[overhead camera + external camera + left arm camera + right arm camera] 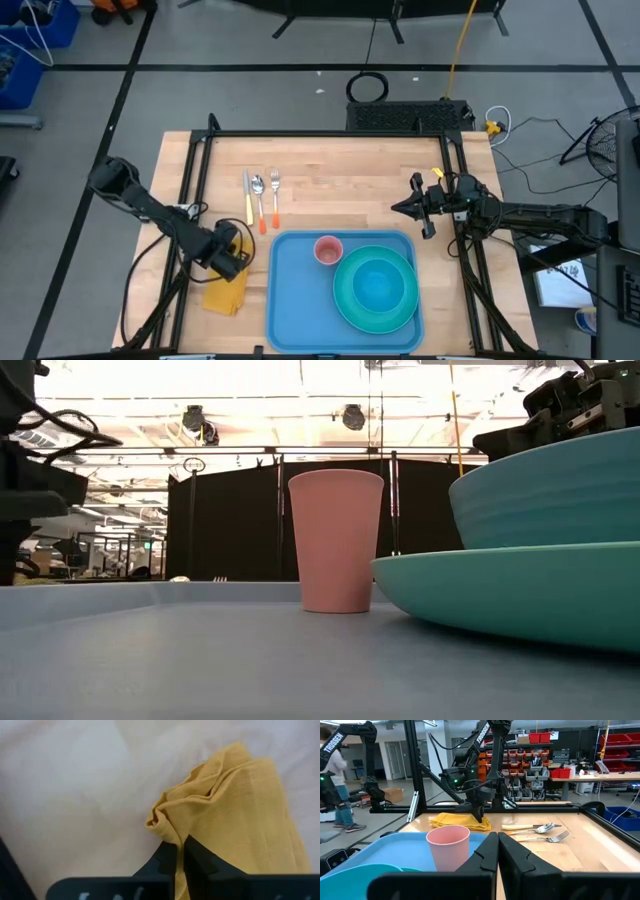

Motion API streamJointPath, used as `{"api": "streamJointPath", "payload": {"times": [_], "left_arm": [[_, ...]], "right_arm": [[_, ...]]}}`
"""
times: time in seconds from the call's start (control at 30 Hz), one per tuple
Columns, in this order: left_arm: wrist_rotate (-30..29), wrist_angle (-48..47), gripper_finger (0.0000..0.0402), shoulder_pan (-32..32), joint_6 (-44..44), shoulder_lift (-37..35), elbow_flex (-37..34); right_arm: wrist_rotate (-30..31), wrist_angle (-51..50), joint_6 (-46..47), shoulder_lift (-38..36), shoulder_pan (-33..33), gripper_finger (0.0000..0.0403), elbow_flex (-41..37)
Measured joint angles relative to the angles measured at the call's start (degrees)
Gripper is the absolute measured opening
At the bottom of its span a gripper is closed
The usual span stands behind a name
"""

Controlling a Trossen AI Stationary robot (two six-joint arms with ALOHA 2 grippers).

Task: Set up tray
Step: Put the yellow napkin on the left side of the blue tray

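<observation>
The tray (pixel 296 300) sits at the counter's (pixel 340 170) near edge, already carrying the pink cup (pixel 328 249) and the teal plate with its bowl (pixel 377 288); the napkin step is in hand — the left gripper (pixel 232 262) has its jaws pinched on the yellow napkin (pixel 226 287) just off the tray's left rim. Next, I'd judge, comes lifting it onto the tray; the cutlery (pixel 260 198) waits behind. The right gripper (pixel 412 207) hangs beyond the tray's far right corner, jaws pressed together.

Red parts bins (pixel 555 759) fill shelving beyond the wooden table (pixel 340 165).
</observation>
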Motion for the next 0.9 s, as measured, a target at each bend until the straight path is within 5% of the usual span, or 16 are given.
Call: {"api": "streamJointPath", "payload": {"times": [0.47,0.67,0.9], "left_arm": [[-15.86,-15.26,0.0013,-8.05,6.46,-0.04,23.24],[-21.67,-11.14,0.0013,-11.50,16.47,-0.11,32.55],[-22.76,6.30,0.0013,-13.90,30.84,0.55,34.42]], "right_arm": [[-0.04,0.00,0.68,0.02,-0.01,0.0000,0.00],[-0.11,0.00,1.08,0.02,-0.02,0.0000,0.00],[-0.13,0.00,-0.24,0.00,-0.02,0.0000,0.00]]}}
